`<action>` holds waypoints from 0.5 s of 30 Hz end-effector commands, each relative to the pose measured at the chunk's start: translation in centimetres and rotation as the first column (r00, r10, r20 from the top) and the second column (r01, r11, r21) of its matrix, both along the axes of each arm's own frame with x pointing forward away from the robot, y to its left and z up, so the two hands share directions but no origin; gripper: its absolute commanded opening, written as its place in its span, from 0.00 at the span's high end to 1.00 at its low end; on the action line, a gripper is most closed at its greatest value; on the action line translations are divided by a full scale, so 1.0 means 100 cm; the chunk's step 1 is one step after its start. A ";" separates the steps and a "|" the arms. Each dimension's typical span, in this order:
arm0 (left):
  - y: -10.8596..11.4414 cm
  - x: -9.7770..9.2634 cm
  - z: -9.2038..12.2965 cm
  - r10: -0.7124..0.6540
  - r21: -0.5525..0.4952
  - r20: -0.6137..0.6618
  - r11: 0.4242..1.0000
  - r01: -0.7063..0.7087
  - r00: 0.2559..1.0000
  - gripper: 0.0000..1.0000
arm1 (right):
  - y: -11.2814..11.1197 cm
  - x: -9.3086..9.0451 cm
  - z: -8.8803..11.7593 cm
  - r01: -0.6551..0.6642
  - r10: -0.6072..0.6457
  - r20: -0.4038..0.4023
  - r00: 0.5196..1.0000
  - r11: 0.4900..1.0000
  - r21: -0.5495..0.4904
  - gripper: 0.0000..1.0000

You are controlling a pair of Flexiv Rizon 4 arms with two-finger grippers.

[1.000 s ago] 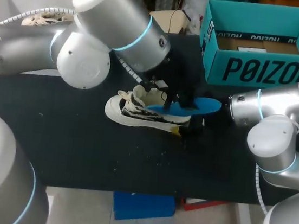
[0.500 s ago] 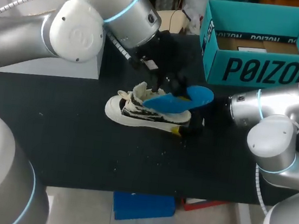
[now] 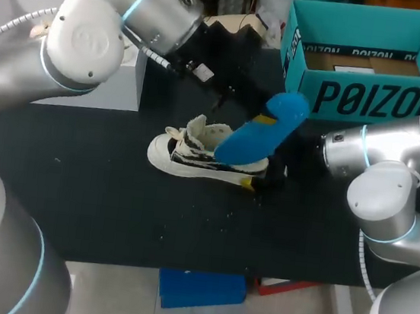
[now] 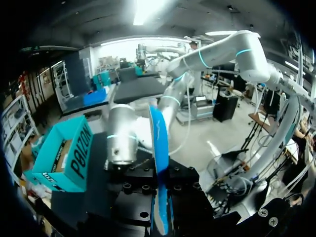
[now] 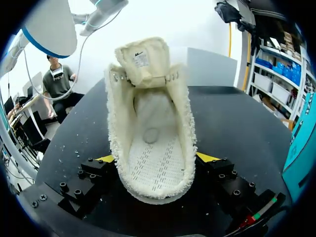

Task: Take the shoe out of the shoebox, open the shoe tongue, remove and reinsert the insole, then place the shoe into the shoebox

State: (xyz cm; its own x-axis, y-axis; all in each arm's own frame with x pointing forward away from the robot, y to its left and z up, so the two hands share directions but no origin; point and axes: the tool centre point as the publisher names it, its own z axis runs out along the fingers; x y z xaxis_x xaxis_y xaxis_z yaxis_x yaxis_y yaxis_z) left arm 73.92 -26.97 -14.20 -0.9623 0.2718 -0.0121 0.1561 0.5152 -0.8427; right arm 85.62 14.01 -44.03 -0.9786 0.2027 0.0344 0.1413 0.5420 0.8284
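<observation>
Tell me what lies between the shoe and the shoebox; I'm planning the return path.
Head view: the blue insole, tilted upward, spans from the shoe toward the shoebox above the black table.

- shoe [image 3: 195,157]: cream upper with black streaks along its side, white sole; cream fleecy lining, and a footbed dotted with perforations.
- insole [image 3: 263,133]: plain bright blue, at 2 o'clock of the shoe.
- shoebox [image 3: 370,100]: teal with black lettering.
- table [image 3: 111,214]: black.
- right gripper [image 5: 155,160]: yellow fingertips [image 5: 105,158] on both sides of the heel.
- left arm [image 3: 86,42] and right arm [image 3: 381,201]: silver with light-blue rings.
</observation>
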 end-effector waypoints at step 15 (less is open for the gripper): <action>0.028 -0.034 0.056 -0.032 -0.378 -0.345 0.919 -0.108 0.938 1.00 | 0.001 0.001 -0.001 0.000 0.000 -0.002 1.000 1.000 0.000 1.00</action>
